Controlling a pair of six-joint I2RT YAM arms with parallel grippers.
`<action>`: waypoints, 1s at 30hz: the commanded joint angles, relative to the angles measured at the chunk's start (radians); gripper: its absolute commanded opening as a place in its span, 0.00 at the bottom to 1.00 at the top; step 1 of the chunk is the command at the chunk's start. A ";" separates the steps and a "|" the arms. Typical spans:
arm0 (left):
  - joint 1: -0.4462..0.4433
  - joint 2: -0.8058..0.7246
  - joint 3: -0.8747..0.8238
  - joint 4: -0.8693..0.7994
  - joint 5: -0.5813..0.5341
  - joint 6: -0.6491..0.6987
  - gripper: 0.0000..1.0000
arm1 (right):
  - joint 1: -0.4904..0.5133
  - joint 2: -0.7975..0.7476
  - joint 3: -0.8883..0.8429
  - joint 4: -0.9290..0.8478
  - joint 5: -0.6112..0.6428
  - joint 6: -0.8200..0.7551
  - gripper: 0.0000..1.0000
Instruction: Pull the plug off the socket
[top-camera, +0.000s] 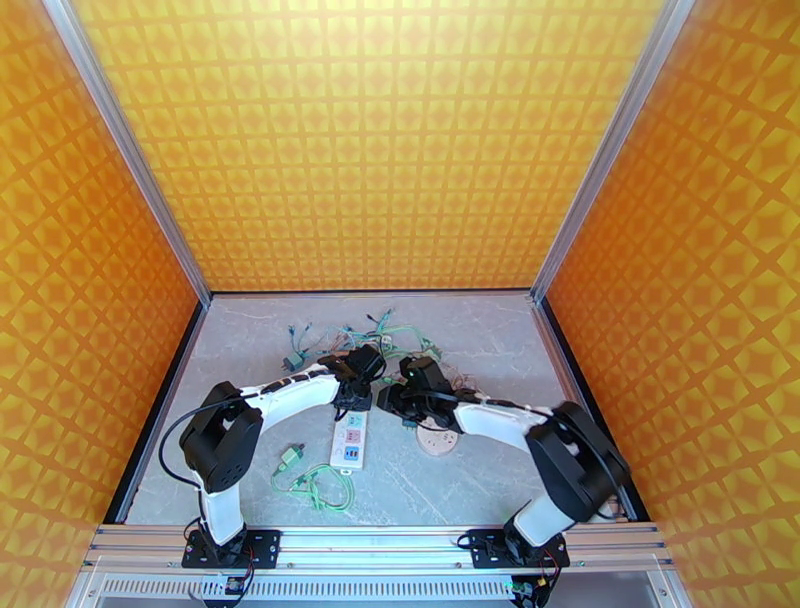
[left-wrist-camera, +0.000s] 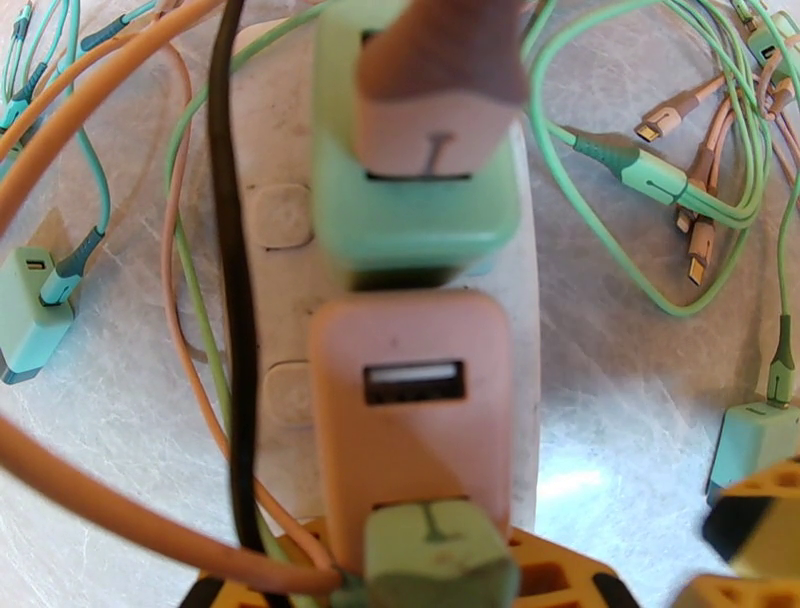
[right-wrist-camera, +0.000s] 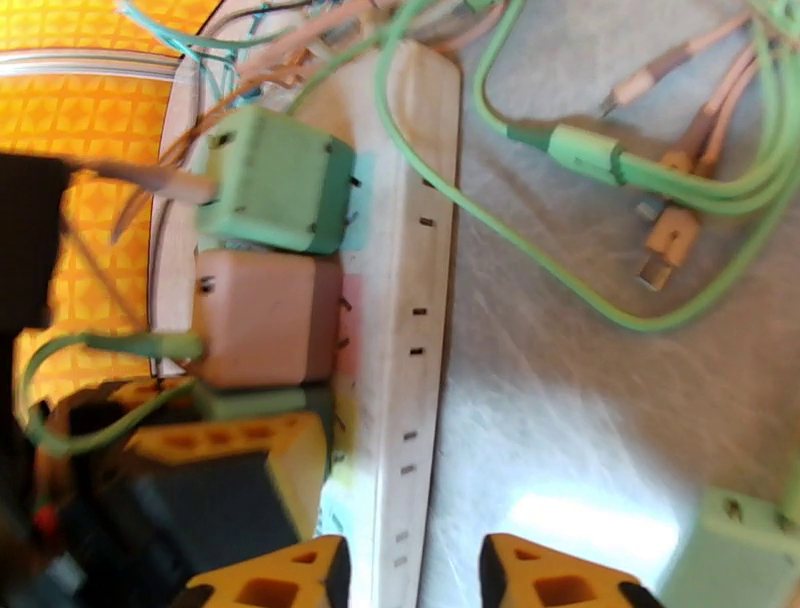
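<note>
From above, the white power strip (top-camera: 349, 445) lies on the counter (top-camera: 480, 480) with its long axis running near to far. Both arms bend inward over its far half: the left claw (top-camera: 354, 398) is right over the strip, and the right claw (top-camera: 393, 400) is just beside it on the right. In the left wrist view the strip runs up the picture. A green plug (left-wrist-camera: 415, 215) sits farther off and a pink plug (left-wrist-camera: 410, 400) touches it on the nearer side, both standing up off the strip's face. A smaller green piece (left-wrist-camera: 435, 550) butts against the pink plug's near edge, close under the camera. I cannot tell whether the left claw is clamped on anything. In the right wrist view the same row of plugs lines the strip's left side. The right claw's two yellow fingers (right-wrist-camera: 270, 575) stand apart with the strip between them, not closed on it. The left claw is the nearer to the plugs. As I judge it, the pull should go straight up off the strip's face, across its long axis, with the right claw placed to pin the strip down.
</note>
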 joint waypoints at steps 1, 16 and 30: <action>-0.007 0.005 0.023 -0.017 0.045 0.024 0.17 | -0.006 0.071 0.051 0.095 -0.065 0.046 0.35; -0.007 0.027 0.021 0.019 0.076 0.036 0.18 | -0.040 0.296 0.163 0.249 -0.159 0.152 0.35; 0.009 0.007 0.010 0.073 0.167 0.047 0.14 | -0.049 0.376 0.227 0.010 -0.140 0.041 0.26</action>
